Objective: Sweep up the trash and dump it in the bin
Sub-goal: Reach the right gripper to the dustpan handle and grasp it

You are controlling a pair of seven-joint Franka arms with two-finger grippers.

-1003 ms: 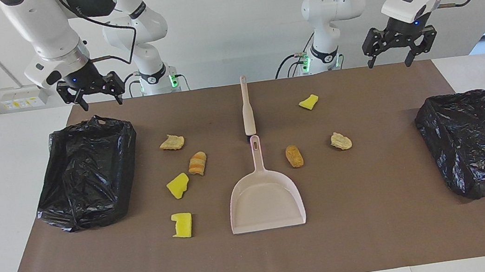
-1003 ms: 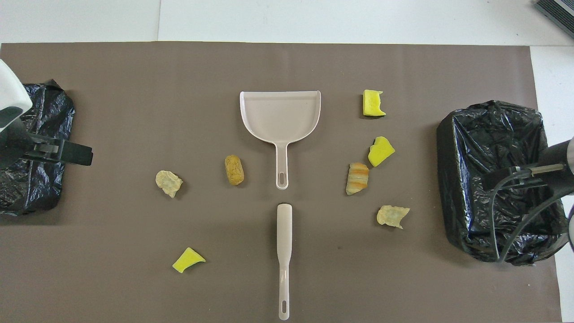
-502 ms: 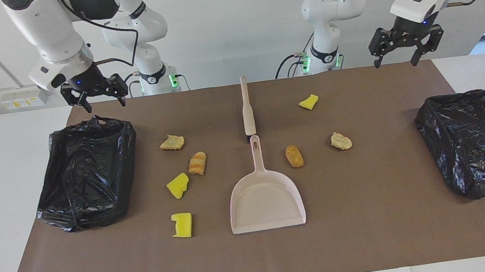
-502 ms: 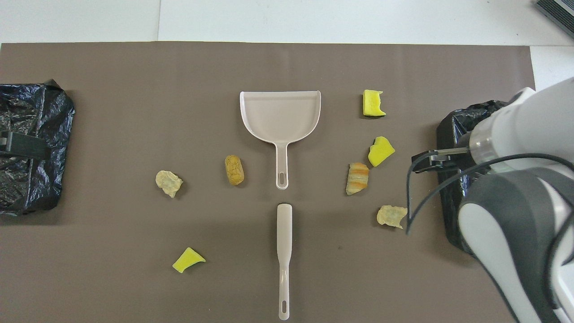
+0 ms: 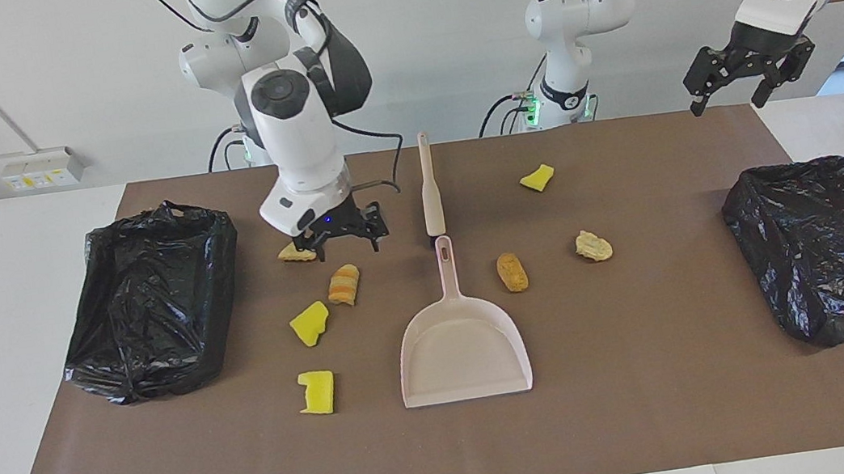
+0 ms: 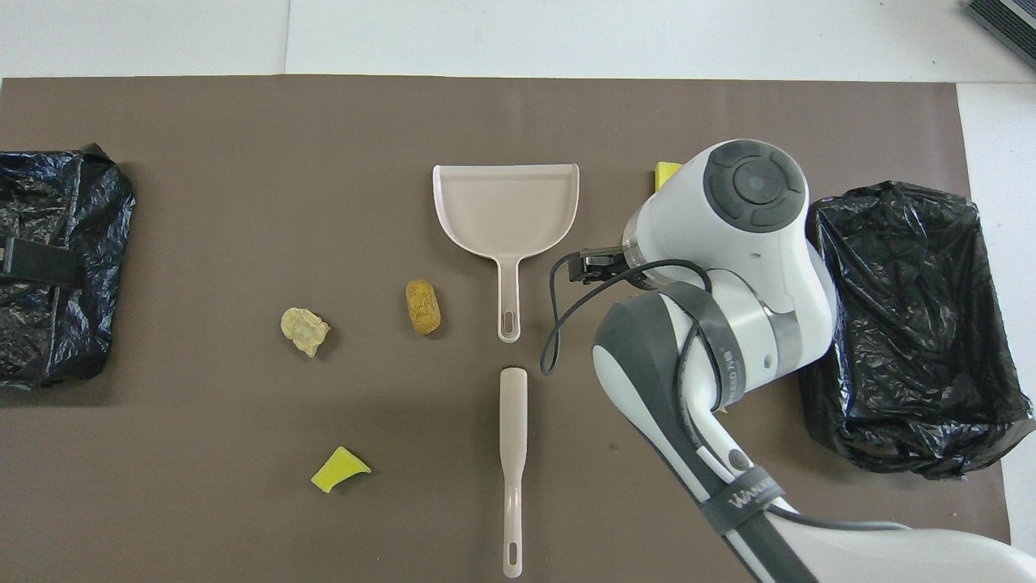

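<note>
1. Since one second ago, the right tool [image 5: 345, 239] has left its place above the bin at the right arm's end [image 5: 149, 301]. It now hangs well above the brown mat [image 5: 656, 402], between the dustpan and a tan crumpled scrap [image 5: 294, 252], which it partly hides. Its fingers are spread and grip nothing.
2. Meanwhile the left tool [image 5: 724, 87] has moved outward. It waits high over the left arm's end of the surface [image 5: 9, 324], with its fingers also spread and empty.
3. We count seven scraps of trash on the mat, none of them displaced.
   - The striped orange piece [image 5: 344, 285] and the brown bread piece [image 5: 511, 272] both lie with the long axis running roughly toward and away from the robots.
   - Two yellow sponge chunks [image 5: 309, 323] [image 5: 317, 392] lie farther from the robots than the striped piece.
   - A third yellow chunk [image 5: 537, 178] and a second tan scrap [image 5: 593, 245] lie toward the left arm's end.
4. The beige dustpan [image 5: 461, 346] lies in the middle, its handle pointing to the robots. The brush [image 5: 428, 187] lies in line with this handle, nearer to the robots.
5. The bin at the left arm's end [image 5: 827, 249], like the first one, is lined with a black bag.
6. The surface is white under the mat, and the wall [image 5: 443, 22] is white, with a socket strip [image 5: 38, 167].
</note>
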